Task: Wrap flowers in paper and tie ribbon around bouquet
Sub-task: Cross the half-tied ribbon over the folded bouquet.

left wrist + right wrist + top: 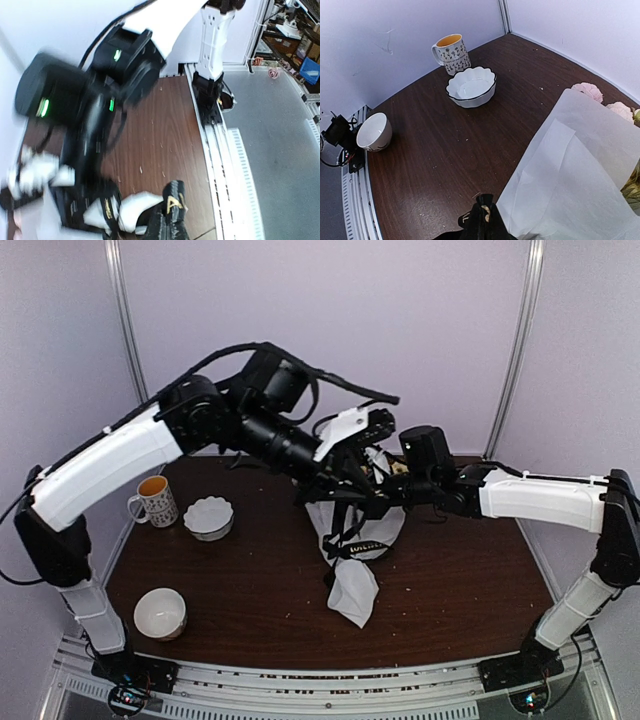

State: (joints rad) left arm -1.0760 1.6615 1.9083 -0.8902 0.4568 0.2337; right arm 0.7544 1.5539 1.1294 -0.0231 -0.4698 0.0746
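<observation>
You can count on the tabletop [250,585] one patterned mug [155,500], two white bowls, a scalloped bowl [209,517] and a plain bowl [160,613], one paper-wrapped bouquet [355,590], one black ribbon [367,548], and two arms, left arm [110,465] and right arm [540,498].

Both arms are reaching in over the middle of the brown table [250,590], the left gripper [345,483] and right gripper [392,502] meeting close together, both pinched closed, above the bouquet [352,575]. Its white paper is pointing its narrow end toward the near edge, while the flowers [380,468] are barely showing at the far end. The black ribbon [366,548] is looping across the paper. Well to the left, a mug [156,500] is standing beside a scalloped bowl [209,517], and a plain bowl [160,612] is sitting nearer the left arm's base.
</observation>
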